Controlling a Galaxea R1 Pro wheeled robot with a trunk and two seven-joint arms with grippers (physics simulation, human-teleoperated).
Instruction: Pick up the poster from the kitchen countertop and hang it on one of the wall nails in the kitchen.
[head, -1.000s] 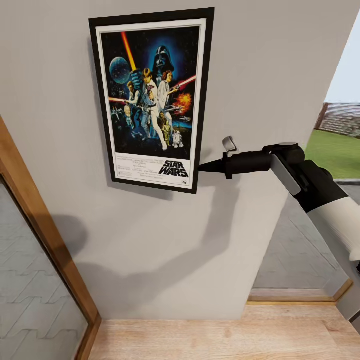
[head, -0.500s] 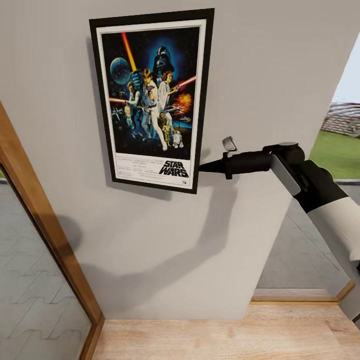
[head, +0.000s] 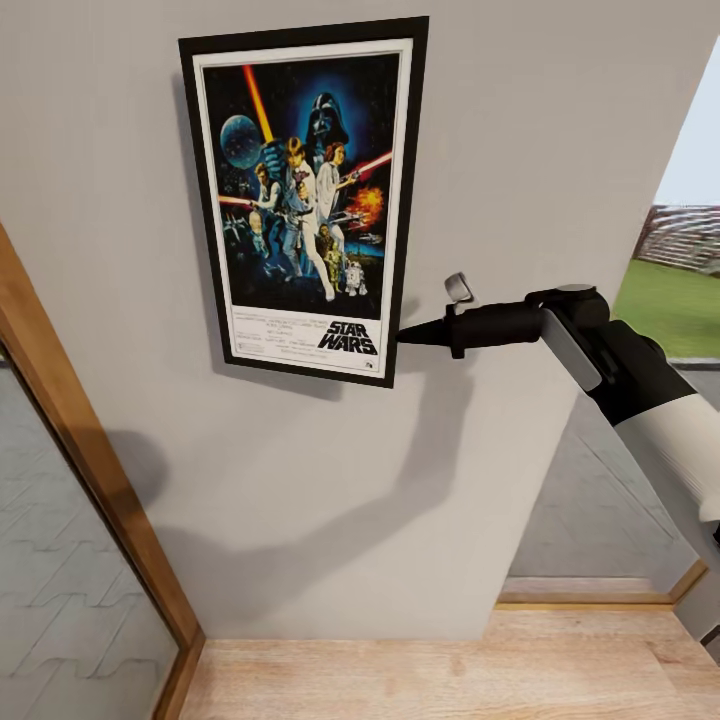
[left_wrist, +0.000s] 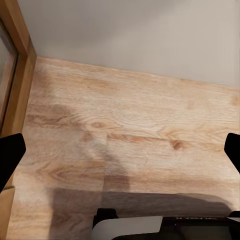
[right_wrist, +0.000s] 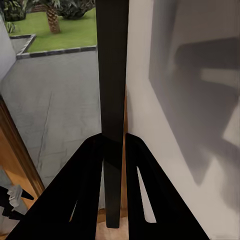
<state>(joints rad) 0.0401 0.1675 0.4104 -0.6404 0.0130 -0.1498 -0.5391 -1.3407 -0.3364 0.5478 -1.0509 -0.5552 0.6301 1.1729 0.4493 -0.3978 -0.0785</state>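
- Compared with the frames from a second and half a second back, basically nothing about the arm or the poster (head: 302, 198) has changed — same spot, same slight tilt. The bits at the edges do slide a little: the wooden window frame (head: 95, 470) at lower left and the outdoor view at right sit differently, so that's the camera drifting, not the things.
- The right gripper (head: 405, 337) is still clamped on the poster's right edge, low down near the bottom corner. In the right wrist view the two black fingers (right_wrist: 90, 180) squeeze the thin black frame edge (right_wrist: 112, 70) between them, closed down to just its thickness.
- The poster stands upright against the grey wall (head: 540, 150), reaching up and off to the left from the gripper's tips, its bottom tipped a touch. Can't tell if it's actually on a nail.
- Readable writing: "STAR WARS" in big block letters at the bottom right of the artwork, just left of the gripper. The small credit lines beside it are too tiny to read.
- The left gripper (left_wrist: 120, 150) hangs over the pale wood floor (left_wrist: 130, 115) — fingertips spread wide at either side of its wrist view, nothing between them.
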